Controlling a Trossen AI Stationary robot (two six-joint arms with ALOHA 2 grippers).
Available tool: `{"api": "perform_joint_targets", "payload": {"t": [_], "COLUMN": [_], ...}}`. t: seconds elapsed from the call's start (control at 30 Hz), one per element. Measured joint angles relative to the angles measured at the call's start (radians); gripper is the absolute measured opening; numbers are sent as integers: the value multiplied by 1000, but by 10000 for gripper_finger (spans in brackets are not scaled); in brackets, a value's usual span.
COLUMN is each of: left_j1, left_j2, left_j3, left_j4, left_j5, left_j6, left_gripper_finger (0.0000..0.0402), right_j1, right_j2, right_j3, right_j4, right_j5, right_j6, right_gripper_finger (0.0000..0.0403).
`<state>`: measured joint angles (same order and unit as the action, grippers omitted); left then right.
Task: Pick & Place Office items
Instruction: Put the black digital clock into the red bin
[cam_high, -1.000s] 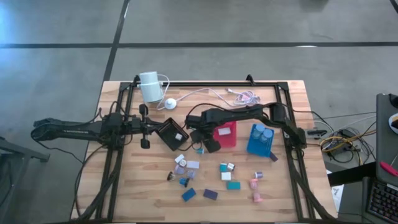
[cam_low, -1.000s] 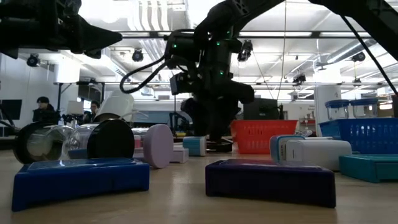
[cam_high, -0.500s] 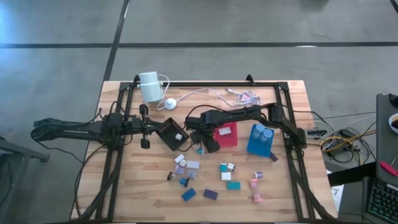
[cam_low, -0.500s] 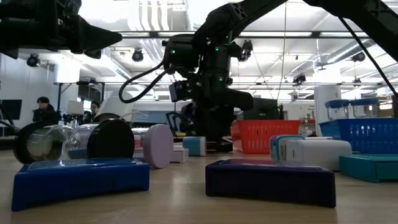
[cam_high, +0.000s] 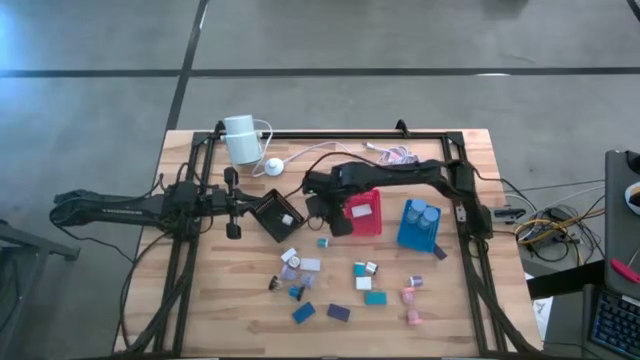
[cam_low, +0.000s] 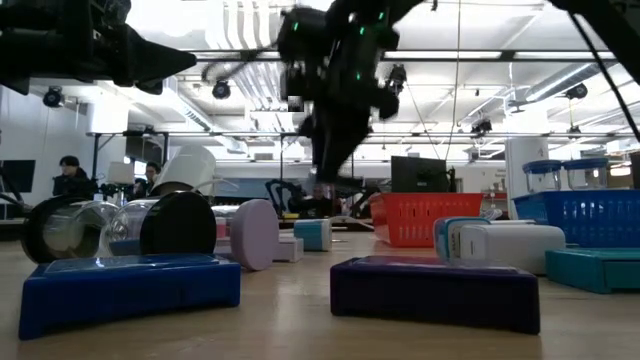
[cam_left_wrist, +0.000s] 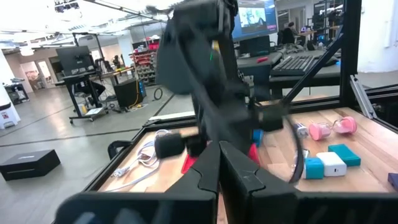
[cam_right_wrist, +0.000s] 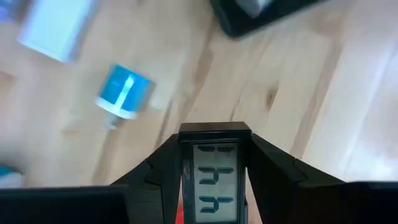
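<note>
Gripping a small black gadget with a digital display, right gripper (cam_right_wrist: 214, 171) hangs above the bench (cam_high: 470, 300) between black tray (cam_high: 277, 215) and red tray (cam_high: 364, 215); gadget mostly hidden by fingers. Teal-and-white piece (cam_high: 323, 242) lies just below on wood. Remaining office items (cam_high: 340, 285) scattered nearer the front edge. Left gripper (cam_high: 232, 203) closed, parked beside black tray.

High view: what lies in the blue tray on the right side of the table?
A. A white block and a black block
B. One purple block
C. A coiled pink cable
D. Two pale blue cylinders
D: seen from above, the blue tray holds two pale blue cylinders side by side, and nothing else shows in it.
</note>
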<state>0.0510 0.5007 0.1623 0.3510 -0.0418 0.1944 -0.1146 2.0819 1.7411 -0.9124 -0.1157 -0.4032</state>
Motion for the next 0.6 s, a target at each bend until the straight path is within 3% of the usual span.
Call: {"api": "perform_joint_targets", "payload": {"t": [0.27, 0.43, 0.6], "left_j1": [0, 0, 0], "left_j2": [-1, -1, -1], "left_j3": [0, 0, 0], "left_j4": [0, -1, -1], "left_j5": [0, 0, 0], "left_j6": [-1, -12, -19], "left_gripper_finger": [12, 12, 12], "right_j1": [-7, -33, -55], "right_j2": [-281, -527, -785], "right_j3": [-64, -224, -449], "right_j4": [138, 351, 558], "right_j5": [-258, -327, -330], "right_j6": [91, 201, 291], "right_gripper_finger": [138, 138, 138]}}
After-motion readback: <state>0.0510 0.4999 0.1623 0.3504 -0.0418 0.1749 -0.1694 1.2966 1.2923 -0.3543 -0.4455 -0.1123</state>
